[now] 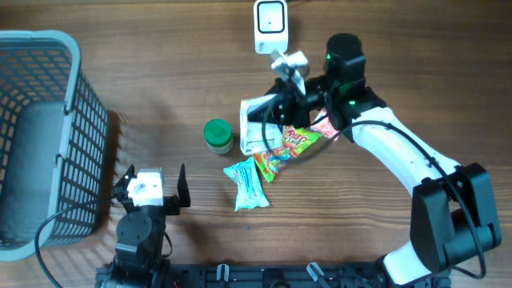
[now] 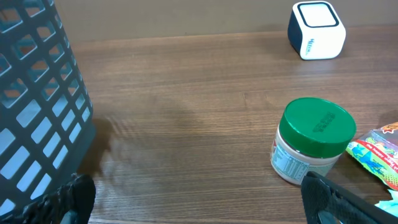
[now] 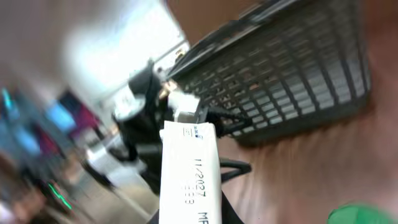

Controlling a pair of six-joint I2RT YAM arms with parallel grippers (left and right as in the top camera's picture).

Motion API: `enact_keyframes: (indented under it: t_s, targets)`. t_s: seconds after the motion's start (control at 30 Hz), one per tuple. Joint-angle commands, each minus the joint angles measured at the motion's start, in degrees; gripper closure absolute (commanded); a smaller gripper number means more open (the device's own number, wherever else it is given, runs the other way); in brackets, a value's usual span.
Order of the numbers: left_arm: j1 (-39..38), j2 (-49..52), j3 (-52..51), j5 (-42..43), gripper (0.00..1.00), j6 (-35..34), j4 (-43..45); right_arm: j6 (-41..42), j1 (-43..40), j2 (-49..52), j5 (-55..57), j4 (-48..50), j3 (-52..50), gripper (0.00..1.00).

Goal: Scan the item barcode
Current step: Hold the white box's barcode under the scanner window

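Note:
My right gripper [image 1: 278, 110] is shut on a white box [image 1: 258, 124], held off the table just below the white scanner [image 1: 270, 26] that stands at the far edge. In the right wrist view the box [image 3: 189, 168] stands on end between the jaws, its narrow side with a printed date facing the camera; no barcode shows. That view is blurred. My left gripper [image 1: 152, 186] rests open near the front edge with nothing between its fingers [image 2: 69, 198], and the scanner [image 2: 316, 30] lies far ahead of it.
A green-lidded jar [image 1: 218, 136] stands left of the held box. Colourful snack packets [image 1: 292, 142] and a teal packet [image 1: 246, 182] lie around the middle of the table. A grey mesh basket [image 1: 40, 136] fills the left side, close to the left gripper [image 2: 199, 208].

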Motion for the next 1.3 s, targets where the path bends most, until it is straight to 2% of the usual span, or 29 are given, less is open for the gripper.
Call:
enact_keyframes:
  t_s: [0.0,0.03,0.07,0.1,0.17,0.23,0.37,0.4,0.53,0.57,0.6,0.73,0.83,0.93,1.13,1.27]
  targets:
    - [-0.26,-0.42,-0.13,-0.35,0.0,-0.55,0.09,44.28,-0.2,-0.72,17.03,2.08,0.46,0.96]
    - [-0.26,-0.42,-0.13,-0.35,0.0,-0.55,0.09,48.02,-0.2,-0.7,21.05,2.03,0.46,0.95]
    - [-0.26,-0.42,-0.13,-0.35,0.0,-0.55,0.09,51.67,-0.35,-0.68,25.59,1.51,0.46,0.8]
    - [-0.26,-0.42,-0.13,-0.35,0.0,-0.55,0.09,55.95,-0.61,-0.68,31.04,0.39,0.46,0.8]
    - [-0.26,-0.42,-0.13,-0.35,0.0,-0.55,0.09,61.48,-1.16,-0.63,41.0,-2.16,0.46,0.96]
    - [-0.26,-0.42,-0.13,-0.35,0.0,-0.55,0.09,67.08,-1.7,-0.63,51.47,-4.04,0.46,0.95]
    - [-0.26,-0.42,-0.13,-0.35,0.0,-0.55,0.09,74.29,-1.92,-0.09,62.16,-5.07,0.48,0.95]
    - [-0.26,-0.42,-0.13,-0.35,0.0,-0.55,0.09,78.62,-2.01,0.68,65.55,-5.46,0.48,0.95]
    - [-0.26,-0.42,-0.13,-0.35,0.0,-0.55,0.09,90.6,-2.08,5.05,69.79,-6.75,2.73,0.95]
    - [-0.26,-0.42,-0.13,-0.35,0.0,-0.55,0.09,90.58,-2.1,6.1,69.64,-6.62,3.34,0.92]
    - [-0.26,-0.42,-0.13,-0.35,0.0,-0.55,0.09,90.79,-2.08,6.78,69.35,-6.51,3.63,0.95]
    - [-0.26,-0.42,-0.13,-0.35,0.0,-0.55,0.11,90.79,-1.81,6.82,70.4,-6.16,3.96,0.95]
    - [-0.26,-0.42,-0.13,-0.35,0.0,-0.55,0.09,90.82,-1.97,7.34,73.29,-9.99,8.02,0.95]
    - [-0.26,-0.42,-0.13,-0.35,0.0,-0.55,0.09,90.82,-2.03,10.4,74.95,-21.24,17.27,0.95]
    - [-0.26,-0.42,-0.13,-0.33,0.0,-0.55,0.11,90.82,-3.61,24.81,72.3,-34.51,39.76,0.95]
    - [-0.26,-0.42,-0.13,-0.35,0.0,-0.55,0.09,90.79,-5.73,30.42,70.12,-37.4,45.13,0.95]
